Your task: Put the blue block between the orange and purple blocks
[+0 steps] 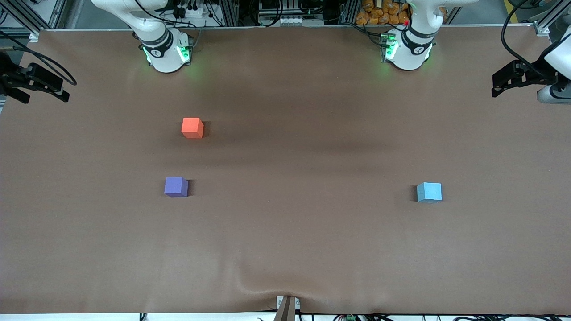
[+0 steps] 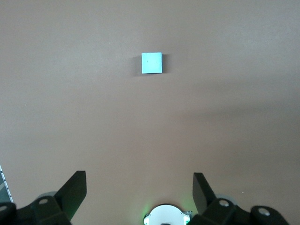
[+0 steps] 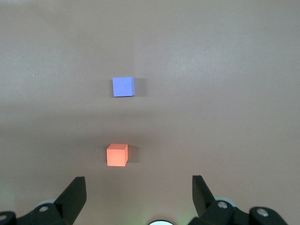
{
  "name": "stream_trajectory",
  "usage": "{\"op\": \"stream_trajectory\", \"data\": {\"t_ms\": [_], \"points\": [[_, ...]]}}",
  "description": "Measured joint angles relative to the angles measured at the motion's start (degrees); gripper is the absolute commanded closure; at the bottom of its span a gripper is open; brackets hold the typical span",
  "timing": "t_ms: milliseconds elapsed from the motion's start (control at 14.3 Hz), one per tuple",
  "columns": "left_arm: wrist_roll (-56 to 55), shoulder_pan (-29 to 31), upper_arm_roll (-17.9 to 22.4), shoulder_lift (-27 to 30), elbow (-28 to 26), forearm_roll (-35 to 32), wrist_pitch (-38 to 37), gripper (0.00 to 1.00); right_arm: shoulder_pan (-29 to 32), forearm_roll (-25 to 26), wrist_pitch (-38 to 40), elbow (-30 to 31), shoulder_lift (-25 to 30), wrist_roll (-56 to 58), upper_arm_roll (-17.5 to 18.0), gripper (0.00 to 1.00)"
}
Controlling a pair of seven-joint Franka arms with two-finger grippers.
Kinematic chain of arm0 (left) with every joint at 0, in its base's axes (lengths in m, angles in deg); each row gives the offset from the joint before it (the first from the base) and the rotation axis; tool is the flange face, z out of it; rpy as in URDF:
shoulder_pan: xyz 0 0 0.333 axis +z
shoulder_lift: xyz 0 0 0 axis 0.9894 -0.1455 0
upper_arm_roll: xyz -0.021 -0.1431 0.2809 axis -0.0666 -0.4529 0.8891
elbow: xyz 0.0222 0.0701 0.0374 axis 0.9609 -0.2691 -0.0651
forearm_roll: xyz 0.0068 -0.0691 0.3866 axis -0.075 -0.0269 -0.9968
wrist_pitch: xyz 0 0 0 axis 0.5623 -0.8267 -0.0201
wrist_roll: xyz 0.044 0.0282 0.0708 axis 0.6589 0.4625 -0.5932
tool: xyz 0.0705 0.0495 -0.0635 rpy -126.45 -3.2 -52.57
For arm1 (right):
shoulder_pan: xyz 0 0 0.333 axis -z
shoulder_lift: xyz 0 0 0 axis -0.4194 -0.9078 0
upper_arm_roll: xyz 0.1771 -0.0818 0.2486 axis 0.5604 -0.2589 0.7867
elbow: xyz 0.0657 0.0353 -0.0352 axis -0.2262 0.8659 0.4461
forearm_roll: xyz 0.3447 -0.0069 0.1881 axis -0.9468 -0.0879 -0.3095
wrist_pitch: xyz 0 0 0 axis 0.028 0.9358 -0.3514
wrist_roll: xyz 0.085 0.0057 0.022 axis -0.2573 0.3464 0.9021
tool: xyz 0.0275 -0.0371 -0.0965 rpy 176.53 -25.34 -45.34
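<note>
Brown tabletop point(image 1: 285, 245) holds blue block point(image 1: 429, 192), orange block point(image 1: 192, 127), purple block point(image 1: 175, 186) apart; both end effectors wide, empty.

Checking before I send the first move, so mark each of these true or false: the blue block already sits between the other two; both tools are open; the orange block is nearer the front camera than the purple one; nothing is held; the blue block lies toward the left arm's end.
1. The blue block already sits between the orange block and the purple block. False: it lies apart from them, with bare table between.
2. The left tool and right tool are both open. True.
3. The orange block is nearer the front camera than the purple. False: the purple is nearer.
4. Neither tool holds anything. True.
5. The blue block lies toward the left arm's end. True.
</note>
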State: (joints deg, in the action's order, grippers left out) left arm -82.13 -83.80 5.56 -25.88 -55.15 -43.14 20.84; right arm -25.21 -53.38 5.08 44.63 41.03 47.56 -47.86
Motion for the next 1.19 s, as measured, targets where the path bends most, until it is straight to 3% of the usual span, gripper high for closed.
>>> {"op": "stream_trajectory", "data": {"t_ms": [561,841,1192], "points": [[0.0,-0.47,-0.2,-4.07,1.15,0.44,0.04,0.0,0.0,0.0,0.01,0.0,0.0,0.0,0.0,0.0],[0.0,-1.31,-0.26,-12.92,1.18,2.68,0.88,0.0,0.0,0.0,0.02,0.05,0.0,0.0,-0.03,0.0],[0.0,-1.7,-0.23,-21.15,-0.46,2.68,9.03,0.0,0.0,0.0,0.02,0.08,0.0,0.0,-0.06,0.0]]}}
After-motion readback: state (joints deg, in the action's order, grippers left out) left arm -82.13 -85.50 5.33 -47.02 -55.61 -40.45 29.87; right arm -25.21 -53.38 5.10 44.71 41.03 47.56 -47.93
